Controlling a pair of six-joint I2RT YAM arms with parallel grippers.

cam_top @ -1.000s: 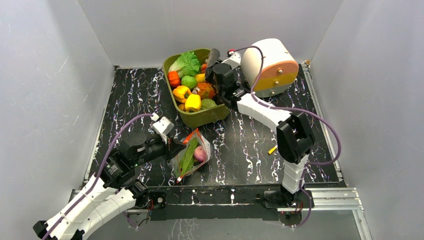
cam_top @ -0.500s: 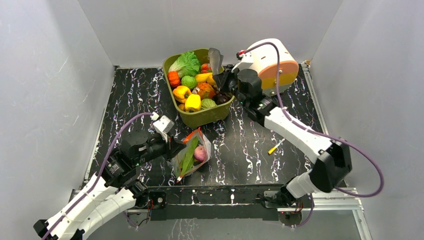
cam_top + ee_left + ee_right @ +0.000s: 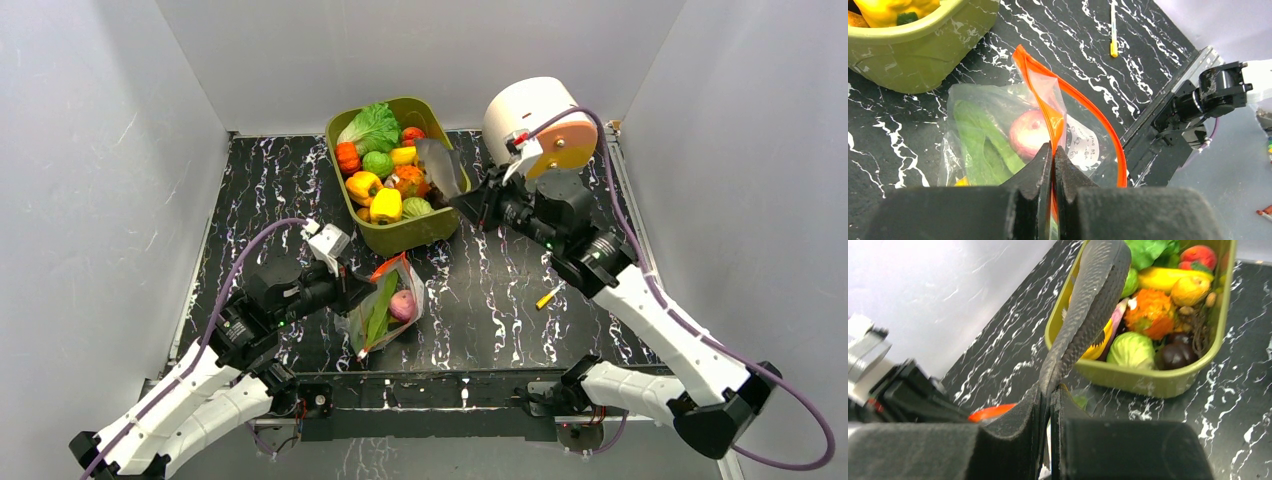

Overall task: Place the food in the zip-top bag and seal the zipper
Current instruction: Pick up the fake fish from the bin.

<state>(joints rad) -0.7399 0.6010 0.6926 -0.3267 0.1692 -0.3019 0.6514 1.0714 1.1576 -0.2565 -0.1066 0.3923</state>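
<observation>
My left gripper clamped on zipper, holding zip-top bag open near tub. Onion and green piece inside. My right gripper pinches grey scaly toy beside tub. Most food unbagged, sealing not yet done.

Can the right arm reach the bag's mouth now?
Probably yes: the left gripper holds the zip-top bag open by its zipper; nothing stands between it and the right gripper carrying a dark scaly piece.

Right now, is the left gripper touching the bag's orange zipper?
Touching. The left wrist view shows the left gripper shut on the zipper, the orange strip pinched between its jaws.
</observation>
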